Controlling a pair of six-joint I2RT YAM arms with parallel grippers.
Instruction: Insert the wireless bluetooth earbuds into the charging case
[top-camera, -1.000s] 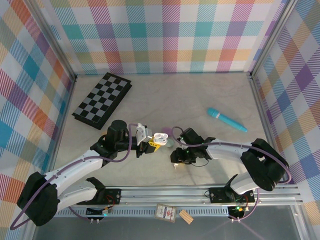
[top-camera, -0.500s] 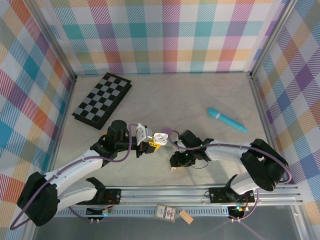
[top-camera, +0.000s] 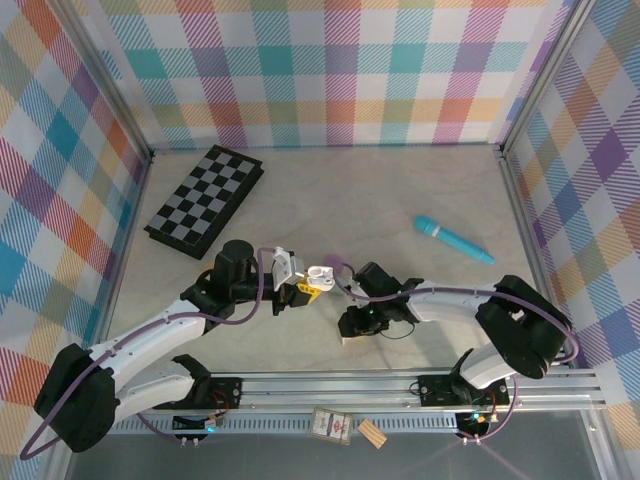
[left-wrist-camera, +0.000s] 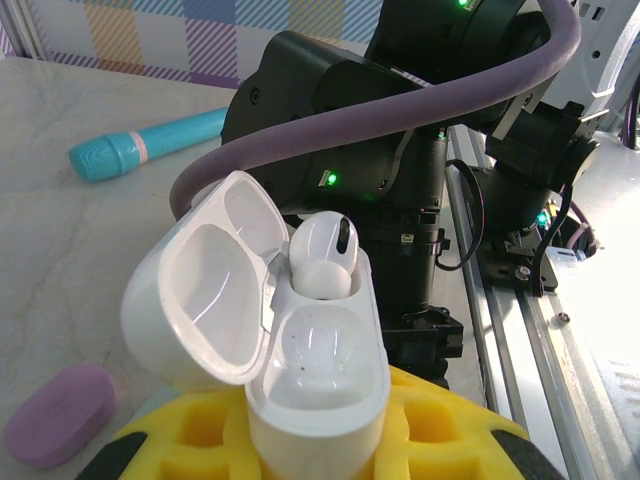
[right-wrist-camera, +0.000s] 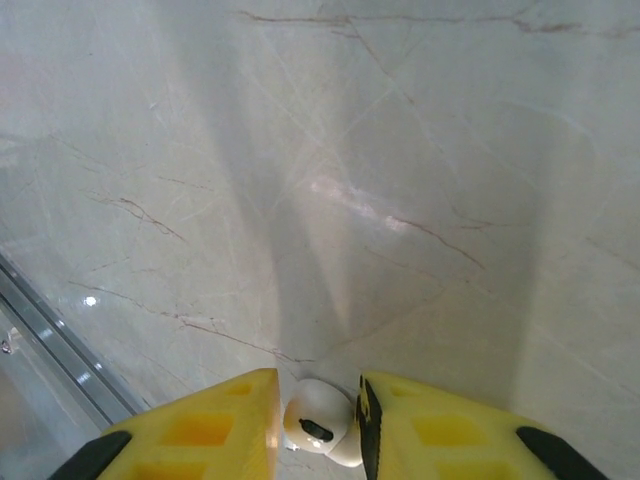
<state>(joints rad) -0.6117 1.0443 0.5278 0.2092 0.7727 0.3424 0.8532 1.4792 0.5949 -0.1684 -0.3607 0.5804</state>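
The left end effector (top-camera: 302, 288) clamps the open case (left-wrist-camera: 315, 390), probably to present the empty socket beside the seated earbud (left-wrist-camera: 322, 255). The right end effector (right-wrist-camera: 318, 400) points down at the counter (right-wrist-camera: 400, 150), its part-open fingers around a second earbud (right-wrist-camera: 318, 432). Since a second ago it has edged left and nearer; the case is unmoved.

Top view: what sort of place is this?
Probably a lab robot test cell, not a home: plaid-printed backdrop walls, an aluminium mounting rail along the near edge, and a marble-look tabletop.
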